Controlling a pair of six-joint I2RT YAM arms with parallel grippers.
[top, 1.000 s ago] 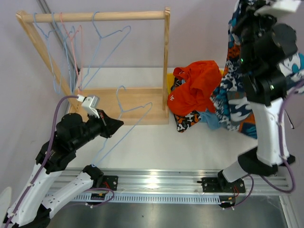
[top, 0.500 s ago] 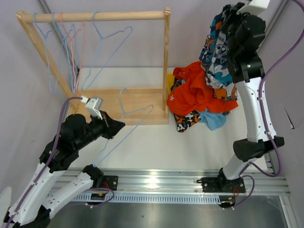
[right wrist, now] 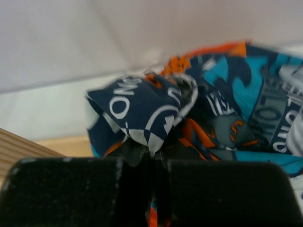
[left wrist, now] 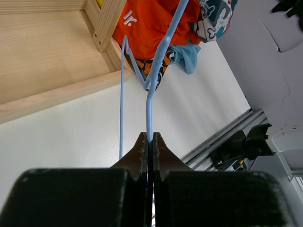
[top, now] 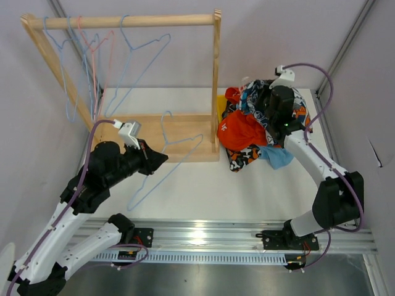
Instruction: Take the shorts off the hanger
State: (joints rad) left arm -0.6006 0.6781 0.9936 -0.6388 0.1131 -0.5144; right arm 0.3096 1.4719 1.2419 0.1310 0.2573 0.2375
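My left gripper (top: 162, 159) is shut on a bare light blue wire hanger (top: 168, 160), held tilted over the table in front of the wooden rack; the left wrist view shows the wire (left wrist: 150, 97) pinched between the jaws (left wrist: 149, 140). My right gripper (top: 264, 106) is shut on the blue-orange-white patterned shorts (top: 290, 108), low over the pile at the back right; the right wrist view shows a fold of that fabric (right wrist: 147, 111) between the jaws. The plain red-orange shorts (top: 242, 131), the camouflage shorts (top: 239, 161) and the light blue shorts (top: 276, 155) lie in the pile.
A wooden rack (top: 216, 74) with a top rail stands at the back left; several empty wire hangers (top: 92, 61) hang at its left end. Its wooden base (top: 142, 126) lies under the rail. A metal rail (top: 216, 234) runs along the near edge.
My right arm has swung down from high above, lowering the patterned shorts onto the pile. My left gripper has shifted the blue hanger slightly right and forward.
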